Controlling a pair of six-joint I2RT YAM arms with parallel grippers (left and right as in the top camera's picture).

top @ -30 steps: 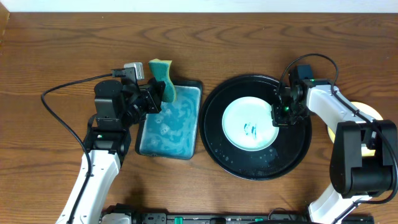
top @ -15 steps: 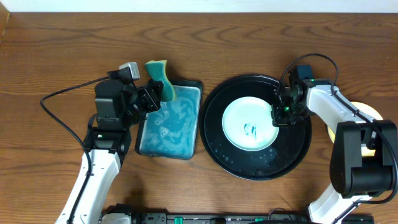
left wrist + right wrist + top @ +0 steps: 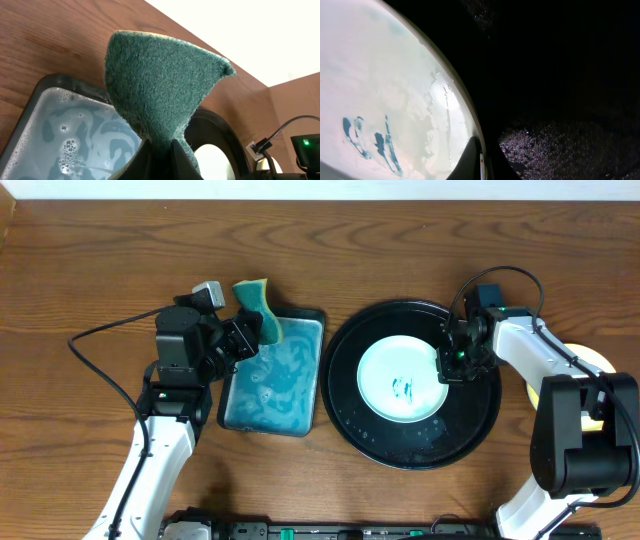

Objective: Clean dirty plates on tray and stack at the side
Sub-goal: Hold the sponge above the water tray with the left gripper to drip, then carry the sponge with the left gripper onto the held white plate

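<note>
**Step in hand: carry the wet sponge to the plate.**

1. The left gripper (image 3: 248, 332) is clamped on the green sponge (image 3: 260, 302), which hangs above the 12 o'clock edge of the basin (image 3: 300, 426) of soapy blue water. Let drips fall into the basin before moving across.
2. Move toward 3 o'clock, lifting over the rim of the tray (image 3: 400, 455), and lower the sponge's scouring face flat onto the plate (image 3: 385, 360).
3. The right gripper (image 3: 445, 366) is closed at the plate's 3 o'clock rim and appears to pinch it. Use this as the brace: scrub toward it, not away, so the plate does not skid on the wet tray.
4. Concentrate strokes on the teal marks (image 3: 404, 388). Press lightly, as the light plastic will likely tip if loaded near its free 9 o'clock edge.

**Condition of the workpiece.**

The plate is pale mint-white, round and glossy with water film. It sits at the tray's centre. 1 cluster of teal scribbles lies just toward 5 o'clock of its middle, unwiped. Water beads speckle the black tray around it.

A yellow plate (image 3: 598, 358) lies on the tabletop (image 3: 100, 240) at 3 o'clock of the tray, partly hidden by the right arm.
</note>
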